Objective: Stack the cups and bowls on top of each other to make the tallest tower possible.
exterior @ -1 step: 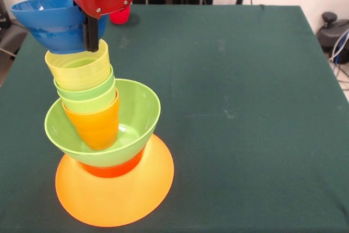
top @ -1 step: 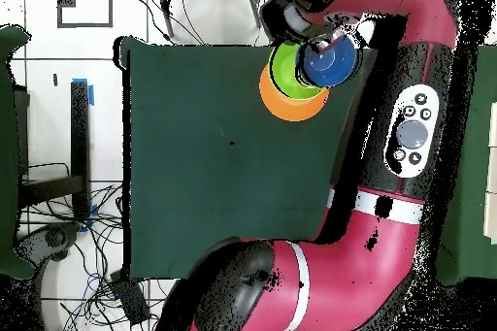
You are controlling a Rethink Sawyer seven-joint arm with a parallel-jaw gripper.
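Front view, tower: I see the tower [exterior @ -1 step: 103, 151] at the near left of the desk [exterior @ -1 step: 245, 107]. Its base is the wide orange plate [exterior @ -1 step: 117, 200], with a small orange-red bowl [exterior @ -1 step: 115, 168] on it and the lime green bowl [exterior @ -1 step: 106, 126] sitting upright on that.
Front view, cups: an orange cup [exterior @ -1 step: 97, 126] stands in the green bowl, two green cups [exterior @ -1 step: 87, 94] are nested into it, and a yellow cup [exterior @ -1 step: 79, 64] is on top. The column leans to the left.
Front view, blue bowl: the blue bowl [exterior @ -1 step: 52, 20] sits tilted just above the yellow cup's rim. Whether it rests on the rim I cannot tell.
Front view, jaws: one dark finger of the gripper [exterior @ -1 step: 91, 32] runs down the bowl's right wall, so I judge the jaws pinch that wall.
Front view, leftover: a red cup [exterior @ -1 step: 121, 15] stands far back on the desk, partly behind the red wrist.
Overhead view, tower: the orange plate [top @ -1 step: 291, 102] and green bowl [top @ -1 step: 289, 67] overlap at the desk's far right edge, with the blue bowl [top @ -1 step: 328, 63] above them under the arm.
Overhead view, jaws: hidden under the wrist here.
Progress: I judge most of the stack built. Seating the blue bowl and adding the red cup are left.
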